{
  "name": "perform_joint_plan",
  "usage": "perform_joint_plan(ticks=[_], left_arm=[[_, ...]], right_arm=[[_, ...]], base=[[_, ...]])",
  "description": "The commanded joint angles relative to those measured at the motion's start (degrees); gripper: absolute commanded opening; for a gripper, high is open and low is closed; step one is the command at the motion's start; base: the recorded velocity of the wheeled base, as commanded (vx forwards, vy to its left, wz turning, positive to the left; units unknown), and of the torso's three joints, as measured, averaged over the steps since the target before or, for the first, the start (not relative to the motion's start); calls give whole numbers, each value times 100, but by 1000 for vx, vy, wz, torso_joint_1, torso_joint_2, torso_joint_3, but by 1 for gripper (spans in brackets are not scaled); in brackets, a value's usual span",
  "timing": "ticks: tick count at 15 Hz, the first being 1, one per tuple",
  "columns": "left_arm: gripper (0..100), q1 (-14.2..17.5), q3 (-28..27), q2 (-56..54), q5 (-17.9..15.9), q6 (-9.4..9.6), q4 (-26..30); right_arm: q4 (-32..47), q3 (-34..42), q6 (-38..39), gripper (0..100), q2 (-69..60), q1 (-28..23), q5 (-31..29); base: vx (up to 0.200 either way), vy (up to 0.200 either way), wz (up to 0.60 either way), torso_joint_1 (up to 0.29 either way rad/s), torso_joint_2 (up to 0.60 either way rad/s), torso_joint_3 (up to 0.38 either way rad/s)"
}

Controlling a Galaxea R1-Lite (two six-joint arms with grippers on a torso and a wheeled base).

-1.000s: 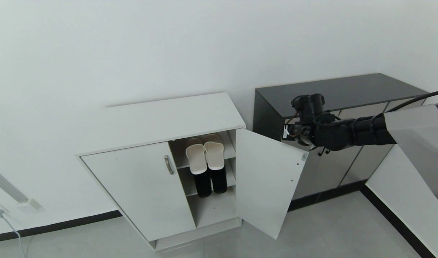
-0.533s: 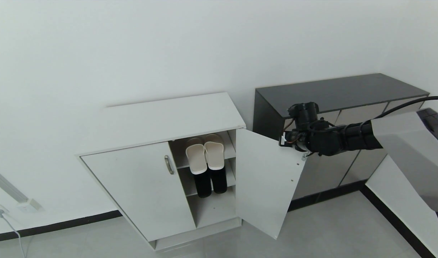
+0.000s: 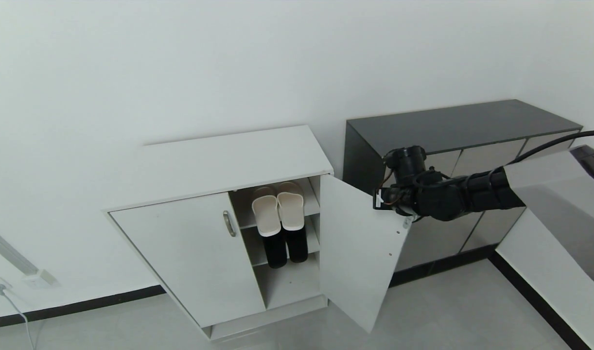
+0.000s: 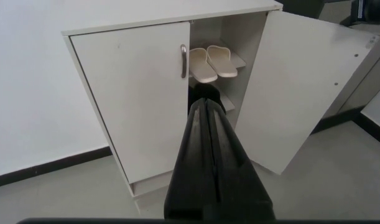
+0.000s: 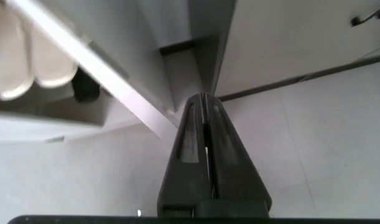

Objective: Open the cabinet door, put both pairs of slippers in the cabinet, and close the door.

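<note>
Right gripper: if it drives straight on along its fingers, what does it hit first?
Probably the open cabinet door: the right gripper, shut, points at its outer edge. How near it is, I cannot tell.

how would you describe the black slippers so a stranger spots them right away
Find the white cabinet against the wall, left of the dark sideboard, and look into its open right half. The black slippers sit directly below the cream pair; they are the only dark things inside.

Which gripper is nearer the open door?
Right. The right gripper sits at the top outer corner of the door; the left gripper hangs before the cabinet, well off the door.
</note>
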Motion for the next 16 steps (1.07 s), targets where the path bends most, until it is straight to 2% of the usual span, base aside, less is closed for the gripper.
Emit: perform_joint_plan(ticks=[1, 6, 12, 16], left_arm=[[0, 0, 1, 0, -2, -2, 2], [0, 0, 1, 0, 7, -2, 2], [0, 0, 1, 0, 7, -2, 2], [0, 0, 1, 0, -2, -2, 2]], right_arm=[[-116, 595, 6, 0, -530, 425, -24], [-581, 1597, 15, 0, -1172, 1101, 3], [-1021, 2511, -55, 0, -1796, 1541, 12], [-1047, 2757, -64, 0, -1927, 1646, -6]], base=[[0, 0, 0, 0, 0, 0], [0, 0, 0, 0, 0, 0], [0, 0, 0, 0, 0, 0], [0, 0, 0, 0, 0, 0]])
